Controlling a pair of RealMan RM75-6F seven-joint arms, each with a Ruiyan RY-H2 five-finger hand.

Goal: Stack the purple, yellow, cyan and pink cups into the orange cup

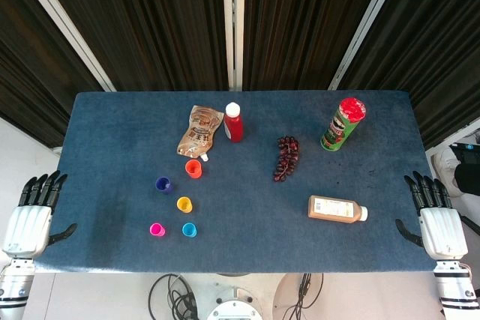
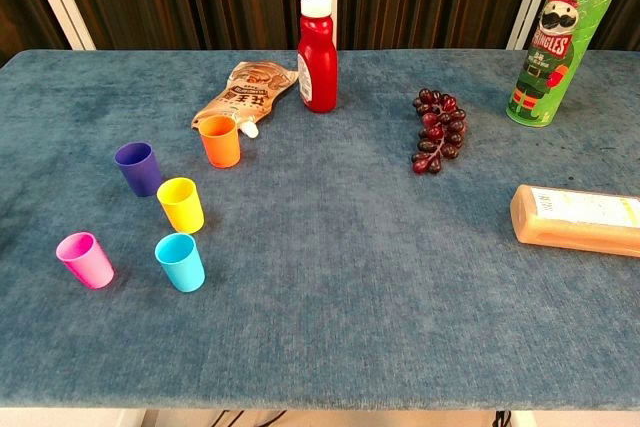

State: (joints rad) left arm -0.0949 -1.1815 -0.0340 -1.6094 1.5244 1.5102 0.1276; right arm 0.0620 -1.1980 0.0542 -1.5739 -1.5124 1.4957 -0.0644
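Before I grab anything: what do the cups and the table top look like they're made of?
The orange cup, purple cup, yellow cup, cyan cup and pink cup look like thin moulded plastic: solid bright colour, smooth walls, faint sheen. The table seems covered in blue fabric, maybe felt or short-pile carpet: matte, mottled, fuzzy texture.
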